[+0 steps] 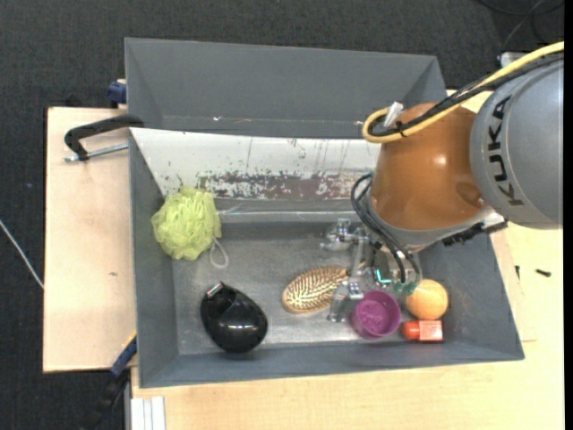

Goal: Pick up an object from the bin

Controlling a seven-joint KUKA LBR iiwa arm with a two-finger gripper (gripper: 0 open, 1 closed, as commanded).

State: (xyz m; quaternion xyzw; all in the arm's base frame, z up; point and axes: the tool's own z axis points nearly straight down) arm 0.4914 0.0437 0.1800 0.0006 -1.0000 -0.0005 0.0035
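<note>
My gripper (351, 287) reaches down into the front right part of the bin, its metal fingers standing just right of a gold oval hairbrush (313, 291) that lies bristles up. One fingertip touches or nearly touches the brush's right end. Right beside the fingers sits a purple cup (375, 314), with an orange ball (427, 299) and a small orange-red block (423, 331) further right. Nothing shows held between the fingers.
A black rounded tape dispenser (233, 319) lies at the front left. A yellow-green mesh sponge (186, 223) with a white loop rests by the left wall. The arm's orange cover hangs over the bin's right side.
</note>
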